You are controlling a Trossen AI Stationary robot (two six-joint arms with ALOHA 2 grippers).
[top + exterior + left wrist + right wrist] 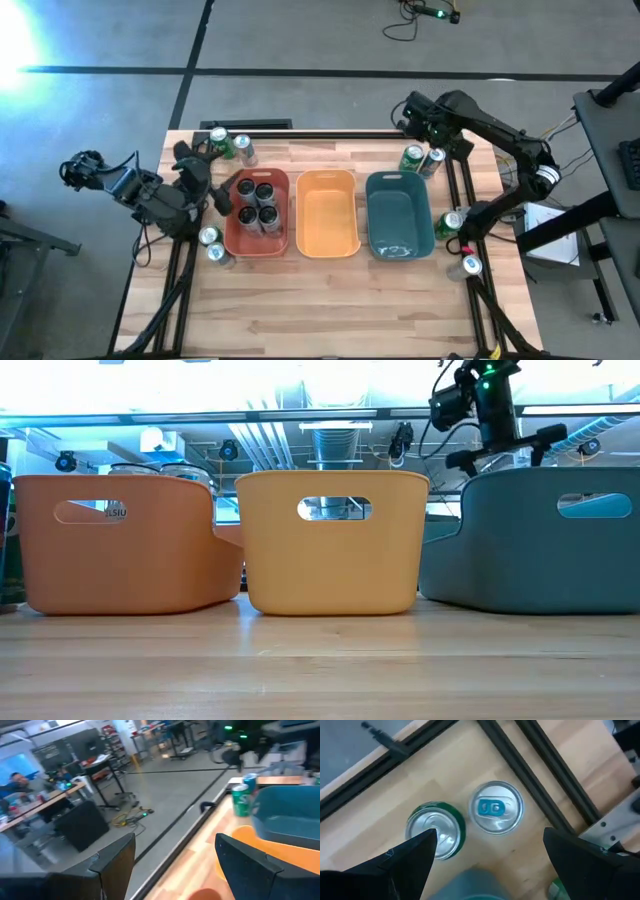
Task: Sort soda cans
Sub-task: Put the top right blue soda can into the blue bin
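Note:
Four dark soda cans (257,203) stand in the red bin (232,238). A green can (435,827) and a silver-blue can (496,812) stand upright on the table behind the teal bin (398,215). My right gripper (487,840) hangs open above this pair, pointing down, touching neither. Two more cans (232,145) stand at the far left, two (214,245) left of the red bin, and two (458,240) right of the teal bin. My left gripper (218,192) is open and empty over the red bin's left rim.
The orange bin (327,212) stands between the red and teal bins and holds no can. Black frame rails (455,190) run along the table's left, right and far edges. Bare wood lies in front of the bins (330,300).

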